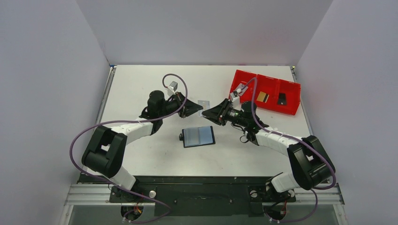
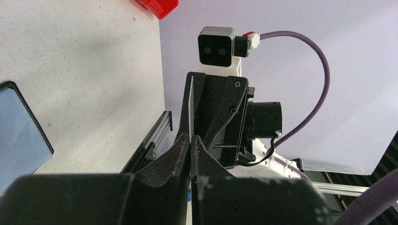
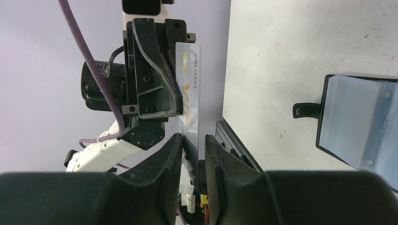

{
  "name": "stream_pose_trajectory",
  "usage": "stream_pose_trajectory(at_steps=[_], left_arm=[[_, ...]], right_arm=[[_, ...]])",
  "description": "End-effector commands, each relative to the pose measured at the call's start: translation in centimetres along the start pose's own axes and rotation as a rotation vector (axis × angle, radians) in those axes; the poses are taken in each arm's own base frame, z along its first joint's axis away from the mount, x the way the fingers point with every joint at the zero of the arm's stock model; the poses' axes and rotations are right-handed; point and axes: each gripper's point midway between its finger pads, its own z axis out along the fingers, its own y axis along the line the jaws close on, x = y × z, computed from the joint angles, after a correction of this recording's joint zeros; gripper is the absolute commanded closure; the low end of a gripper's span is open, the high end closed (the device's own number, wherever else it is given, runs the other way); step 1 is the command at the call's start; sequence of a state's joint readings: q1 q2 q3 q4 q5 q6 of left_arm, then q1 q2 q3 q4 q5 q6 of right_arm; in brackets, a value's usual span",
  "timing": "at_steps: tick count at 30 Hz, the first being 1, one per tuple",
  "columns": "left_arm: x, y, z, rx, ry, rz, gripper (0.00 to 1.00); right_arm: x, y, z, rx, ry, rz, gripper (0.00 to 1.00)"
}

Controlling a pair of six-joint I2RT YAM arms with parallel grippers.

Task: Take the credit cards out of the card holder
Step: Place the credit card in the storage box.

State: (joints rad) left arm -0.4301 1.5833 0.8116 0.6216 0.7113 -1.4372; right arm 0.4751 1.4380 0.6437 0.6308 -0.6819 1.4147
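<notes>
A silver-grey credit card (image 1: 203, 102) hangs in the air between the two grippers, above the table. My left gripper (image 2: 191, 138) is shut on one end of it; the card (image 2: 190, 110) shows edge-on there. My right gripper (image 3: 193, 138) is open, and the card's (image 3: 190, 84) other end reaches in between its fingers, close to the left one. The card holder (image 1: 198, 136) lies open and flat on the table in front of both grippers, its bluish inside up. A gold card (image 1: 262, 97) and a black card (image 1: 281, 99) lie in the red tray (image 1: 244, 75).
The red three-compartment tray stands at the back right, behind my right arm. The holder's small black strap (image 3: 305, 110) sticks out on its left side. White walls close in the table on three sides.
</notes>
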Motion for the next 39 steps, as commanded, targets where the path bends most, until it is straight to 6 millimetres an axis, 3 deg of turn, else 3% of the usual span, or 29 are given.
stream_pose_trajectory(at_steps=[1, 8, 11, 13, 15, 16, 17, 18, 19, 23, 27, 33, 37, 38, 39], left_arm=[[-0.6, -1.5, 0.0, 0.066, -0.023, 0.033, 1.0], [-0.2, -1.2, 0.0, 0.061, -0.001, 0.041, 0.98], [-0.3, -1.1, 0.0, 0.028, -0.006, 0.059, 0.73], [-0.3, 0.6, -0.1, -0.068, -0.001, 0.074, 0.67], [-0.8, 0.3, -0.2, -0.105, -0.018, 0.146, 0.64], [-1.1, 1.0, -0.4, -0.176, -0.032, 0.134, 0.63], [-1.0, 2.0, -0.9, -0.248, -0.025, 0.151, 0.61], [-1.8, 1.7, -1.0, -0.278, -0.059, 0.181, 0.6], [-1.4, 3.1, -1.9, -0.357, -0.048, 0.189, 0.59], [-2.3, 4.1, -3.6, -0.5, -0.085, 0.257, 0.55], [-2.2, 4.4, -4.6, -0.541, -0.084, 0.297, 0.52], [-1.4, 4.8, -5.8, -0.58, -0.046, 0.35, 0.48], [-1.3, 5.0, -6.7, -0.613, -0.039, 0.385, 0.47], [-1.2, 5.0, -6.8, -0.617, -0.039, 0.391, 0.47], [-1.1, 5.1, -7.0, -0.622, -0.032, 0.398, 0.46]], right_arm=[[0.0, 1.6, -0.1, -0.069, -0.008, -0.04, 0.84], [-0.3, 1.0, -0.3, -0.026, -0.026, -0.063, 1.0], [-0.5, 0.7, -0.4, 0.004, -0.037, -0.084, 1.0], [-1.0, 0.5, -0.6, 0.04, -0.055, -0.112, 1.0], [-1.3, 0.0, -0.9, 0.085, -0.069, -0.141, 1.0], [-1.6, -0.5, -1.3, 0.121, -0.083, -0.156, 1.0], [-1.7, -0.8, -1.6, 0.149, -0.086, -0.157, 1.0], [-2.2, -1.1, -1.8, 0.169, -0.106, -0.177, 1.0], [-2.3, -1.4, -2.1, 0.194, -0.11, -0.177, 1.0], [-3.9, -2.5, -3.1, 0.267, -0.168, -0.198, 1.0], [-6.1, -4.0, -4.2, 0.361, -0.219, -0.221, 1.0], [-11.2, -6.2, -6.7, 0.513, -0.339, -0.257, 1.0], [-14.7, -7.0, -8.0, 0.621, -0.391, -0.29, 1.0], [-15.7, -6.3, -8.1, 0.623, -0.407, -0.305, 1.0], [-16.4, -7.3, -8.5, 0.669, -0.409, -0.306, 1.0]])
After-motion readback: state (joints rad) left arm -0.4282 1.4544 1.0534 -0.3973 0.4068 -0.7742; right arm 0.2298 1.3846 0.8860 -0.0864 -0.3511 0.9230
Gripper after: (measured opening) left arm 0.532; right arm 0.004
